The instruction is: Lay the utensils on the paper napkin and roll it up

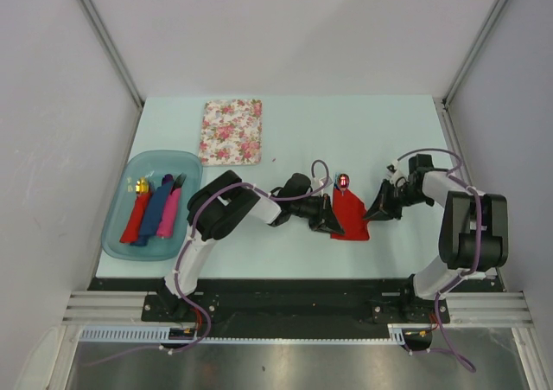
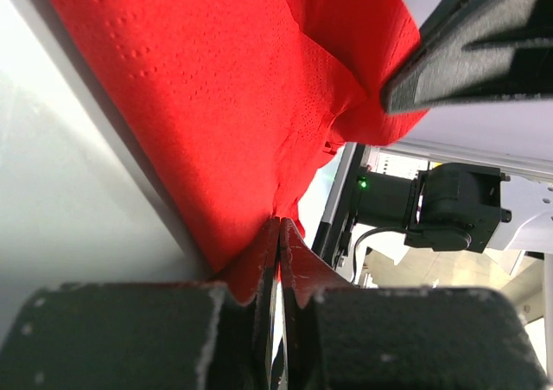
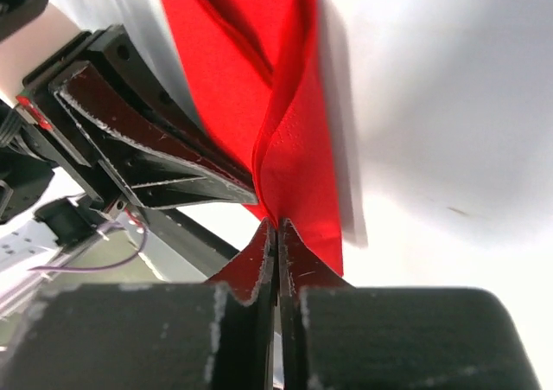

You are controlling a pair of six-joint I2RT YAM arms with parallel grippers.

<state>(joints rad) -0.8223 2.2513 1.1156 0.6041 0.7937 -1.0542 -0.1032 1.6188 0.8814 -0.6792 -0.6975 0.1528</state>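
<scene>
A red paper napkin [image 1: 349, 214] lies folded over near the middle of the table, between the two arms. The shiny red-gold head of a spoon [image 1: 345, 180] pokes out at its far end; the shiny bluish head of another utensil shows beside it. My left gripper [image 1: 334, 226] is shut on the napkin's left edge, and the left wrist view shows red paper [image 2: 216, 105] pinched at the fingertips [image 2: 278, 223]. My right gripper [image 1: 372, 214] is shut on the right edge, with the fold [image 3: 294, 148] clamped at its tips [image 3: 276, 224]. The left fingers [image 3: 147, 152] sit close opposite.
A teal tray [image 1: 120, 232] at the left holds red, blue and pink napkin rolls, with a gold-tipped utensil [image 1: 138, 184] in the red one. A floral cloth [image 1: 231, 131] lies at the back left. Grey walls close in both sides of the table.
</scene>
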